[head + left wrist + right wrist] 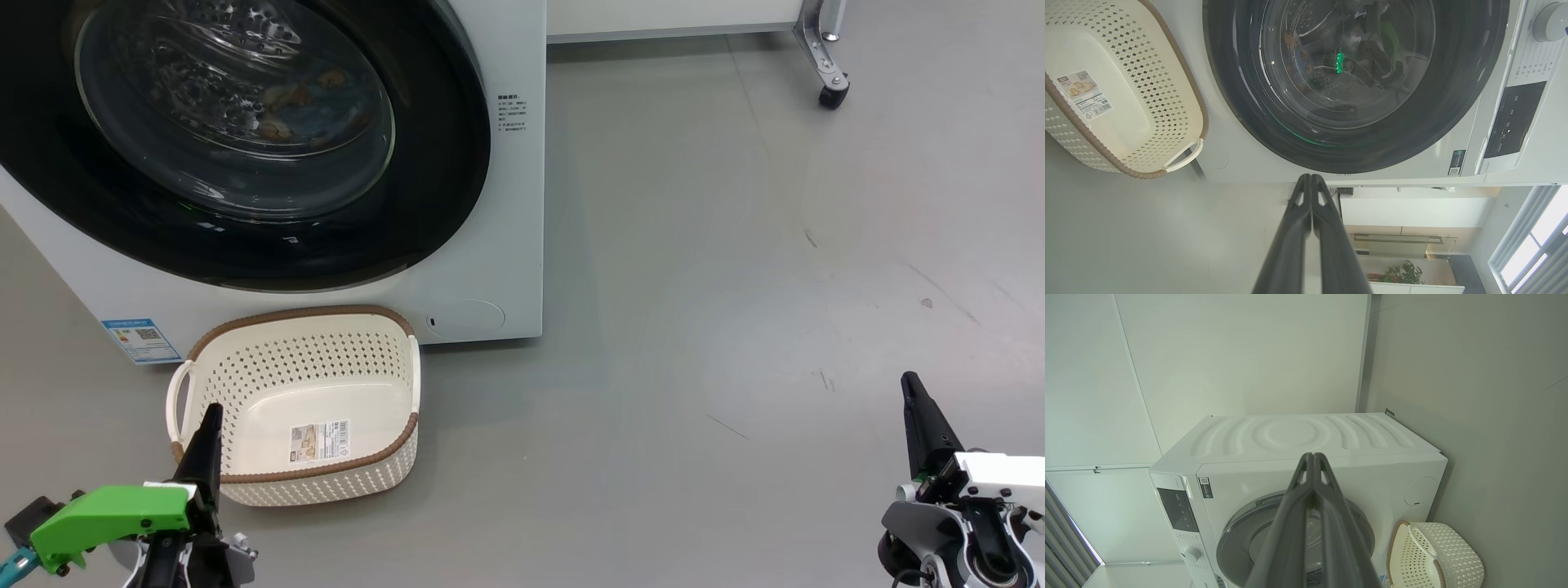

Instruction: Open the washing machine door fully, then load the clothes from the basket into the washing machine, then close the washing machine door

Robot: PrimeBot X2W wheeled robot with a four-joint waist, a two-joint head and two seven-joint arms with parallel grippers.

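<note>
Closed washing machine door [445, 171], possibly clothes [282, 102] behind glass. Basket [326, 482] just before left gripper [212, 412], pressed together; right gripper [909, 381] likewise. Caster [833, 94] far beyond.

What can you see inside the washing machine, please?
Through the glass of the closed door, blue clothes with orange-brown prints lie in the steel drum. Its black rim hides the drum's edges.
</note>
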